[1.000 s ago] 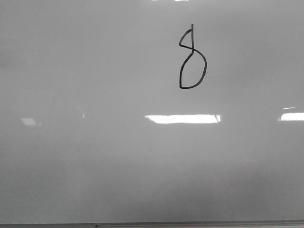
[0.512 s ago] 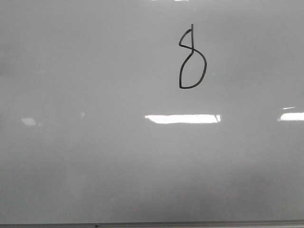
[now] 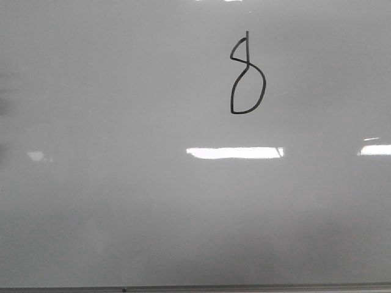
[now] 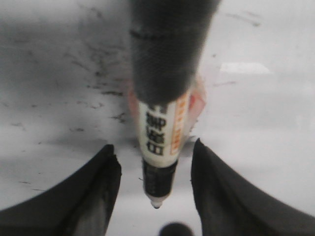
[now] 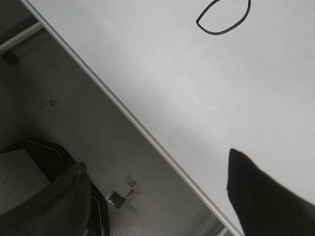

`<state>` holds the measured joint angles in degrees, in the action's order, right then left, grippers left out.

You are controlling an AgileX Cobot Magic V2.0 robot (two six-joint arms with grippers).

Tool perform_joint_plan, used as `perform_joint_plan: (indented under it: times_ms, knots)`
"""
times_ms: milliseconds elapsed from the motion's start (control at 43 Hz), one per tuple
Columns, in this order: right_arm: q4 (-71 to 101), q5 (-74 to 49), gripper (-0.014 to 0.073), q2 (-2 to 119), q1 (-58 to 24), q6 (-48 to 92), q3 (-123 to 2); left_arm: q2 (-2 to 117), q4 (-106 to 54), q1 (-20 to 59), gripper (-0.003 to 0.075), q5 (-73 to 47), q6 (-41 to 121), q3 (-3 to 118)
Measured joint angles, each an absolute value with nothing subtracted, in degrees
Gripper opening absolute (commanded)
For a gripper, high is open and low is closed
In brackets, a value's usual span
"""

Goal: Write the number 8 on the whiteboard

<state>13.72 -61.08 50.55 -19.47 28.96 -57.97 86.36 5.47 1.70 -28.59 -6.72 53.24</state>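
Note:
The number 8 [image 3: 247, 76] is drawn in thin black line on the upper right of the whiteboard [image 3: 122, 201]. It has a narrow upper loop with a short stem and a larger D-shaped lower loop. Its lower loop also shows in the right wrist view [image 5: 224, 19]. My left gripper [image 4: 153, 150] is open around a white marker [image 4: 160, 132] with a black tip, which points down just above the board. The fingertips [image 4: 106, 167] stand a little apart from the marker on both sides. My right gripper [image 5: 155, 196] is open and empty over the board's metal edge [image 5: 133, 120]. Neither gripper shows in the front view.
Bright rectangular light reflections [image 3: 235, 152] lie across the board. Faint dark smudges [image 4: 98, 88] mark the surface under the left gripper. Beside the board's edge are grey floor, tape scraps [image 5: 123, 194] and a dark base [image 5: 44, 157].
The drawn figure is unchanged. A faint dark shadow has appeared at the left edge of the front view.

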Motion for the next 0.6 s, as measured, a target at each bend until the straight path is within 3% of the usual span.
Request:
perform_joint_plan:
  times_ms: [279, 605]
  knots:
    - [8.76, -61.21, 0.0589, 50.24, -19.47, 14.94, -57.97, 82.03, 5.58, 1.70, 0.0377, -34.48, -6.37, 55.07]
    - [0.00, -62.53, 0.0589, 44.94, -19.47, -2.42, -57.83, 62.59, 5.69, 7.87, 0.0375, -43.45, -3.77, 55.32]
